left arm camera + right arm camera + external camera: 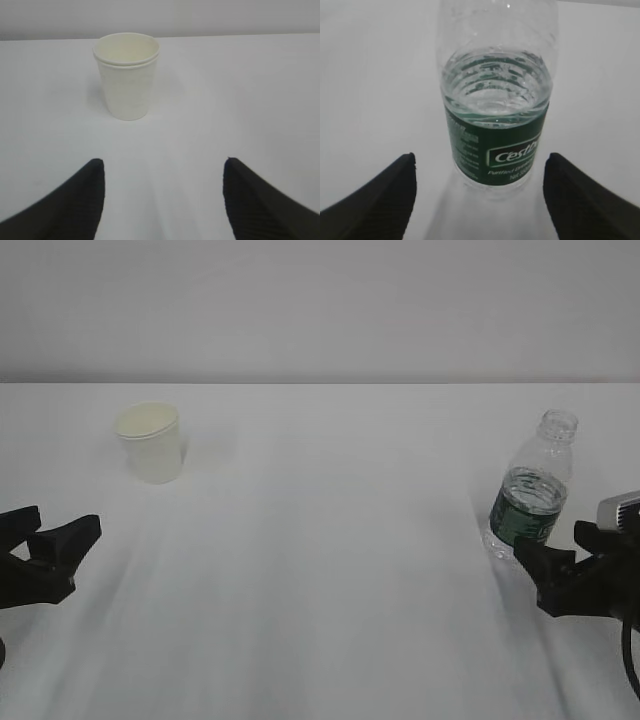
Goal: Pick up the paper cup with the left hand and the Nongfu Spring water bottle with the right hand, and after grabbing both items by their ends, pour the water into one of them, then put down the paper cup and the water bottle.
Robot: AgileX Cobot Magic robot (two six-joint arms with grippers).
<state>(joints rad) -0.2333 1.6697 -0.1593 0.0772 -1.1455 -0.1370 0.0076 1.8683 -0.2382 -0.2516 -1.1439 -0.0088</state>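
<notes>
Left hand [162, 200]: jaws are spread wide and nothing is held — the paper cup [127, 75] is seen ahead of the fingertips [85, 192], well apart from them.
Right hand [479, 197]: jaws are held wide open with nothing clamped; the water bottle [496, 110] is framed between the two black fingers [580, 195] without contact.
Paper cup: stood upright on the white table [330, 540], far left, rim up.
Water bottle: upright at the right, uncapped, a dark green label band wrapped around it.
Water [496, 85]: clear, its level seen just above the label — the neck above is unfilled.
</notes>
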